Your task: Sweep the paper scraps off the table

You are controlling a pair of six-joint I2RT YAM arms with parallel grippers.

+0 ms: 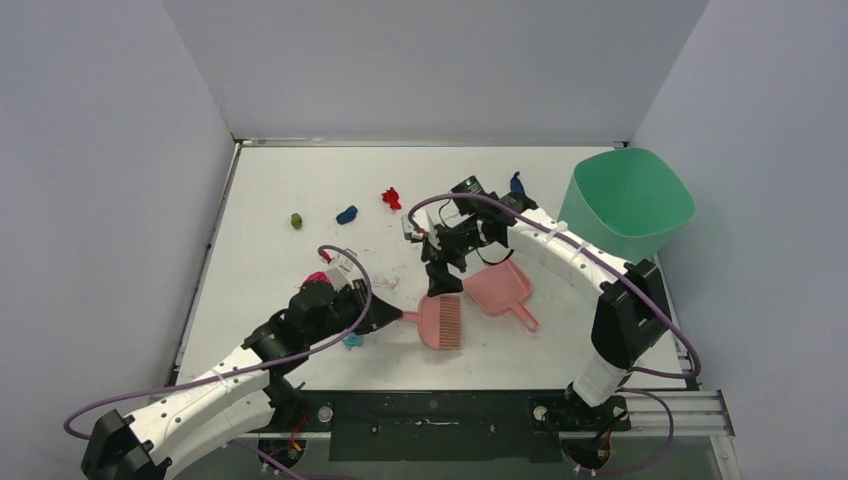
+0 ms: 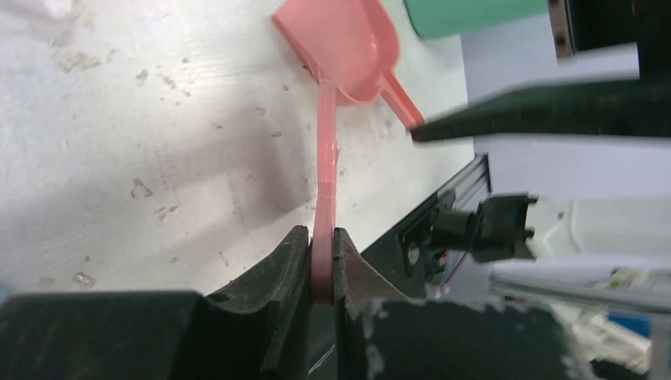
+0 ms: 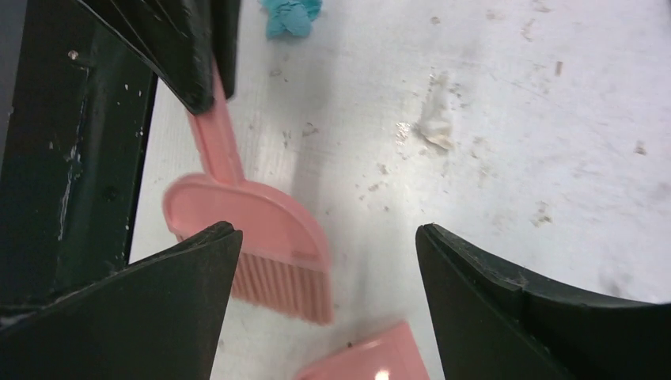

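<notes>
Pink brush [image 1: 440, 322], handle clenched in left gripper [image 2: 322, 261], sits lower centre; right gripper [image 3: 326, 234] gapes empty near pink dustpan [image 1: 500, 288], centre-right.

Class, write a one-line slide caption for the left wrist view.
The left fingers clamp the pink brush handle, pink dustpan lying beyond on the scuffed white table.

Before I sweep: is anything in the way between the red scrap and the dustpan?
Yes. The right gripper, jaws open, hangs over the table right on the line from the red scrap to the dustpan. No other object lies on that stretch; the brush, clamped in the left gripper, sits off to the near side.
</notes>
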